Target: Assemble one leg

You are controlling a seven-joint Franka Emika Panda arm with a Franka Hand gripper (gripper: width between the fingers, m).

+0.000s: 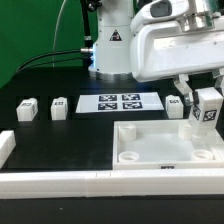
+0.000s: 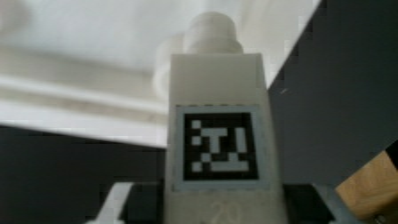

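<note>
One small white cuboid leg (image 1: 209, 112) with a black-and-white square tag on its face is grasped in the claw (image 1: 203, 97) of the white robot arm, which is clenched on it from both sides. It hangs at the exterior view's right, over the far right corner of the large flat white panel (image 1: 150, 150) with round corner holes. Whether the leg touches the panel cannot be told. In the wrist view the same leg (image 2: 219, 110) fills the centre, tag facing the camera. A rounded white peg (image 2: 214, 25) projects from its far end, and a dark finger (image 2: 128, 205) shows at each side of it. Three loose white blocks of the same kind stand on the black bench (image 1: 60, 80): two (image 1: 27, 108) (image 1: 59, 107) toward the exterior view's left and one (image 1: 176, 104) just beside the held leg. Between them lies the marker board (image 1: 120, 102). Long white border bars (image 1: 100, 186) run along the near edge of the bench.
</note>
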